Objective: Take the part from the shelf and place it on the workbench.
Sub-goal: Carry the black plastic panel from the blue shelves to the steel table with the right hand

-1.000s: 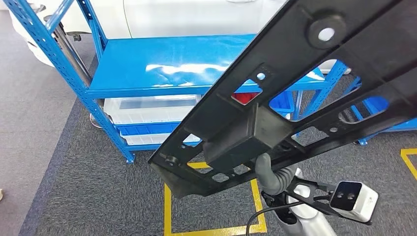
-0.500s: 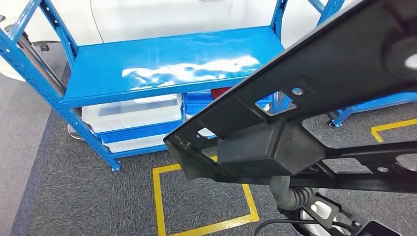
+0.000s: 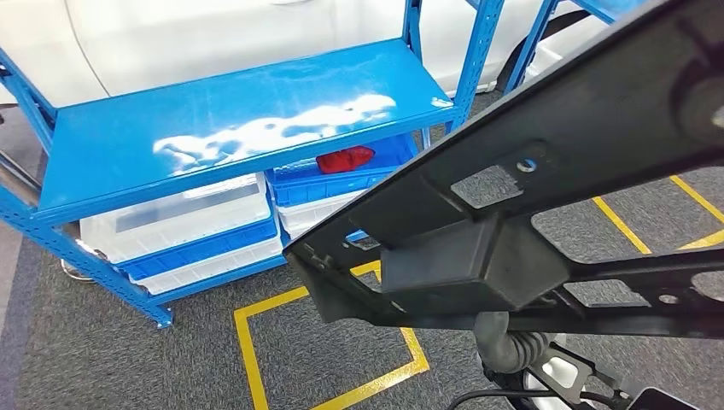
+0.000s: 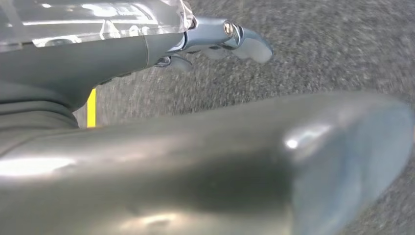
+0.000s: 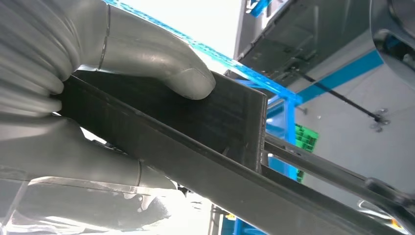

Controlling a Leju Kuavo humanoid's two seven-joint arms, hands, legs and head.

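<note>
**Gripping the part, held clear of the shelf**

Shown in the head view is a long black part [image 3: 546,196], carried slantwise across the picture in front of the blue shelf [image 3: 230,128], over grey carpet [image 3: 85,359] marked with yellow tape [image 3: 333,342]. The part is raised off every surface and is touched by the right hand alone. The right hand [image 3: 504,337] is seen beneath the part's boxy middle section; in the right wrist view its thumb [image 5: 161,58] is pressed onto one face of the part's edge [image 5: 195,132], and the fingers [image 5: 73,161] are closed against the other face, so that the part is clamped between them. The left hand [image 4: 220,41] is viewed over the carpet with nothing in it; its fingers are stretched out, not curled. On the shelf's lower tier, blue and white bins [image 3: 196,222] are stacked, one holding a red item [image 3: 344,159].
</note>
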